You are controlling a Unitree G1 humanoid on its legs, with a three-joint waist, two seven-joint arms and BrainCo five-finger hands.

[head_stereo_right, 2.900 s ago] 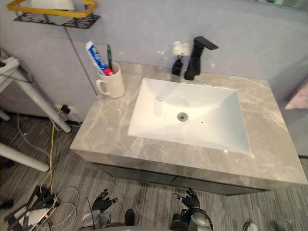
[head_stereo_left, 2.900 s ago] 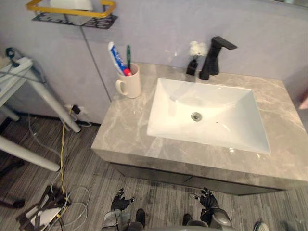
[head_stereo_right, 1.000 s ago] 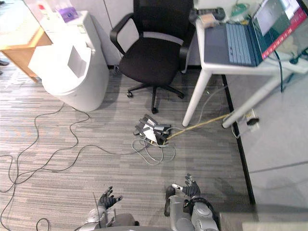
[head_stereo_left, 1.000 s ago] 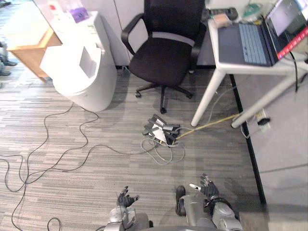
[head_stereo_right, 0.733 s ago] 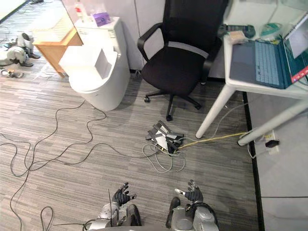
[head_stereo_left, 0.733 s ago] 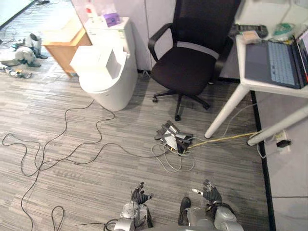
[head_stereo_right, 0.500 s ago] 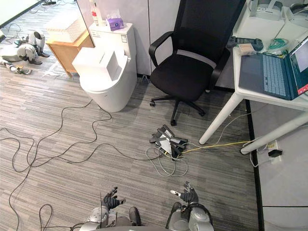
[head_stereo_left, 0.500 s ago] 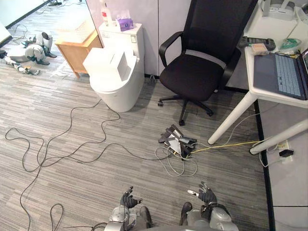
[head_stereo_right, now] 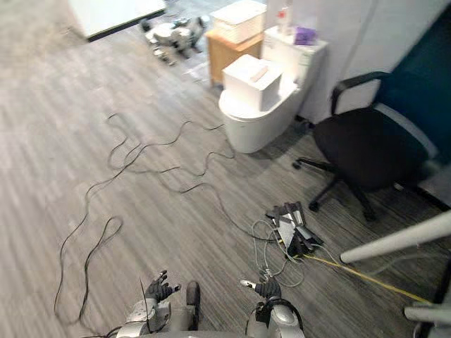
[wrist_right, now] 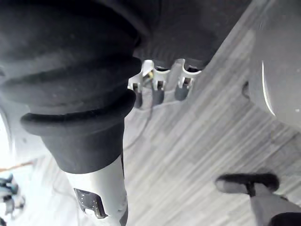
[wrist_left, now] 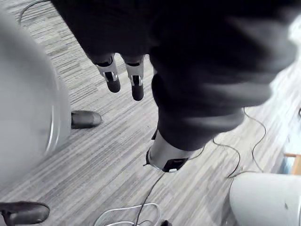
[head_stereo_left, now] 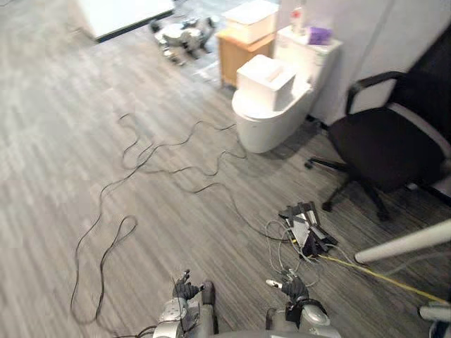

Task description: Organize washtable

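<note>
- Left eye view: the head camera looks down on a grey plank floor (head_stereo_left: 84,127). A white toilet (head_stereo_left: 271,116) stands at the far side against the wall with a white box (head_stereo_left: 268,74) on its closed lid. A purple pack (head_stereo_left: 319,34) and a bottle (head_stereo_left: 297,17) are on the cistern. Just beside the toilet is a small wooden cabinet (head_stereo_left: 236,55) carrying a white basket (head_stereo_left: 252,12). A black office chair (head_stereo_left: 391,144) stands to the right of the toilet. The left robot hand (head_stereo_left: 184,289) and the right robot hand (head_stereo_left: 293,287) hang low at the bottom edge, well apart. Both have their fingers loosely spread and nothing in them.
- Right eye view: a heap of dark power strips (head_stereo_right: 290,229) lies on the floor between the chair and the right robot hand, with pale cords coiled around it. A yellow cable (head_stereo_right: 366,278) runs from the heap towards the right edge. It passes under a slanting white table leg (head_stereo_right: 394,245).
- Left wrist view: the left robot hand's fingers (wrist_left: 113,81) point straight down, relaxed and empty, above the planks. Pale looped cords (wrist_left: 127,215) lie on the floor below.
- Right wrist view: the right robot hand's fingers (wrist_right: 158,92) stick out in a short straight row past the dark ribbed cover. They hold nothing, and bare plank floor lies beyond them.
</note>
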